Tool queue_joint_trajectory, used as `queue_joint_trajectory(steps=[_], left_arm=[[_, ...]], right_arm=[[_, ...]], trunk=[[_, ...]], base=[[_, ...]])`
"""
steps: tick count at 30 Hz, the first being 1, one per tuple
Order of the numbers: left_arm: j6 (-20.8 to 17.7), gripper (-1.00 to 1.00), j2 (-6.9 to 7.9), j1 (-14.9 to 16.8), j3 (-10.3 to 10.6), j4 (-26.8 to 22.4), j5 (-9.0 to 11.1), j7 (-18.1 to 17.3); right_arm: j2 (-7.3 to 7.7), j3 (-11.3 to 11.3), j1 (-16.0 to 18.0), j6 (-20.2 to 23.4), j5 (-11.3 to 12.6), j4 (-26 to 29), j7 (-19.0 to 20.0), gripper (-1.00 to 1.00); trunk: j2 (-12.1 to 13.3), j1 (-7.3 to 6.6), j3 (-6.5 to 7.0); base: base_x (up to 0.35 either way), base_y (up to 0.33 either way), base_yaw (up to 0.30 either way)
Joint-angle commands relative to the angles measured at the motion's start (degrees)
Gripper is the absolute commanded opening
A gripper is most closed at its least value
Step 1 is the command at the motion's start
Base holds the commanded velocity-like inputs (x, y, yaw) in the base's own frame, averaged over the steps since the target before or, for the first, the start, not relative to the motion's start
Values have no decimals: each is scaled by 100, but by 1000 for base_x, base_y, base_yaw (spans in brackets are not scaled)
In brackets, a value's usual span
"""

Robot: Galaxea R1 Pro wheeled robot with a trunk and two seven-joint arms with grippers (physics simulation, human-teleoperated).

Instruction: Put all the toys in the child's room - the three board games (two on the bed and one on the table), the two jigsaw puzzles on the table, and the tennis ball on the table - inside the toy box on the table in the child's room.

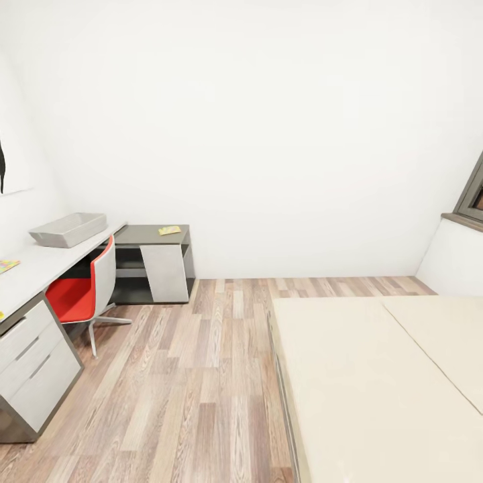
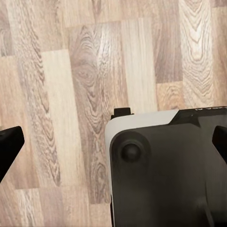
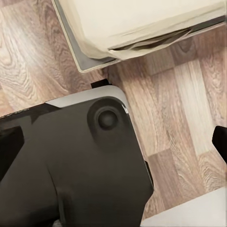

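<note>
Pale grey toy box (image 1: 68,229) sits on the long counter (image 1: 33,268) at left, beyond a red chair (image 1: 84,292); the cream bed (image 1: 376,382) lies right. Both wrist views show jaws spread wide above the wood floor (image 1: 194,376).

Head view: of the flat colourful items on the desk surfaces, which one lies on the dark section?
The yellow flat piece on the dark low desk section by the far wall; the other colourful piece lies on the pale desk top.
</note>
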State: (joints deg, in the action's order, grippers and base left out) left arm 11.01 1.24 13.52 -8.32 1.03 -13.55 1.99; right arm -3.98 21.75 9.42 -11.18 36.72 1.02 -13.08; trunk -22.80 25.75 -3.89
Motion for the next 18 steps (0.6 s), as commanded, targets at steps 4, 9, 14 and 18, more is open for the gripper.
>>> queue_joint_trajectory(steps=[4,9,14,18], left_arm=[[27,100,-1,-4,-43,11,-60,24],[29,100,-1,-10,-41,11,-60,23],[24,100,-10,-15,-39,11,-60,26],[17,100,-29,-18,-40,11,-60,29]], right_arm=[[2,49,-71,-26,42,-30,-24,100],[3,49,-178,-72,25,-38,-27,100],[3,46,-204,-82,17,-40,-28,100],[3,48,-210,-85,12,-40,-28,100]], trunk=[[-12,3,-13],[-12,3,-13],[-12,3,-13],[-12,3,-13]], base=[[0,0,0],[0,0,0],[0,0,0],[0,-59,0]])
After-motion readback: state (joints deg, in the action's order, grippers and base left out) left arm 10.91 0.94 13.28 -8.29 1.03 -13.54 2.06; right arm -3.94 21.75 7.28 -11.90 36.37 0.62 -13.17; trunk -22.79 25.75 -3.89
